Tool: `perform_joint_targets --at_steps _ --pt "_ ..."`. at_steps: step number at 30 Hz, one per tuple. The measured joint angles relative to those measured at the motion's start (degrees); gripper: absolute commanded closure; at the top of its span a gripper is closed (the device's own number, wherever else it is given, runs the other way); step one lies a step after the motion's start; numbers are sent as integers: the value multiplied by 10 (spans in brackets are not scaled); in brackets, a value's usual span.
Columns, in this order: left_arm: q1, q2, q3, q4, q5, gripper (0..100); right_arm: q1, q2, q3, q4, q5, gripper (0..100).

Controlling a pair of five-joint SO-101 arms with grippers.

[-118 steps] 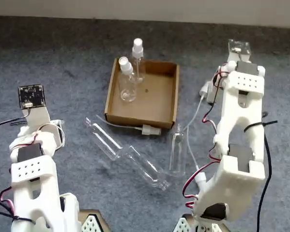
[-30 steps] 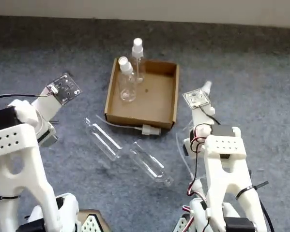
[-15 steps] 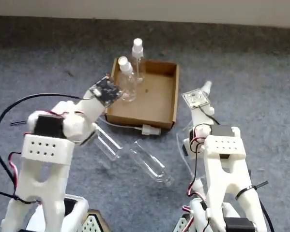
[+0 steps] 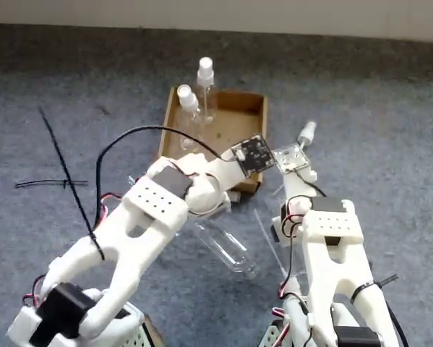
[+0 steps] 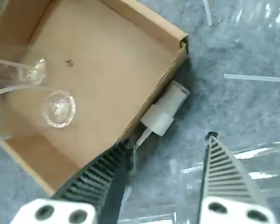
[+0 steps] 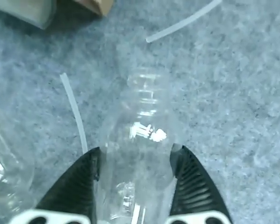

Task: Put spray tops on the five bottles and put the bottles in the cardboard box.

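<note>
My left gripper (image 5: pixel 168 140) is open just above a white spray top (image 5: pixel 163 114) that lies on the carpet against the front wall of the cardboard box (image 5: pixel 144 18). Two clear bottles with spray tops (image 4: pixel 189 119) (image 4: pixel 206 87) stand at the box's (image 4: pixel 256 137) back left. My right gripper (image 6: pixel 139 153) is shut on a clear open-necked bottle (image 6: pixel 142 116), one finger on each side. Another bare bottle (image 4: pixel 227 246) lies between the arms. A second spray top (image 4: pixel 308 132) lies to the right of the box.
Loose thin dip tubes (image 6: pixel 74 112) (image 6: pixel 184 21) lie on the grey carpet near the held bottle. The left arm (image 4: pixel 151 210) stretches across the middle and covers one lying bottle. A black cable (image 4: pixel 57 155) loops over the carpet at the left.
The left arm has swung from the far left across to the box's front edge, over the spray top. The right arm has come from the back right down to its bottle.
</note>
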Motion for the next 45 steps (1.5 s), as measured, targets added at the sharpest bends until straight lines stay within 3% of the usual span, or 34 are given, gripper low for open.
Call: perform_joint_targets --at_steps 11,33,45 --pt "18 174 -76 -40 -19 789 1 0 6 -2 0 995" --pt "18 179 -70 -40 -19 788 2 -3 14 -4 0 995" --pt "17 173 -73 55 -17 790 -1 -2 16 -4 3 995"
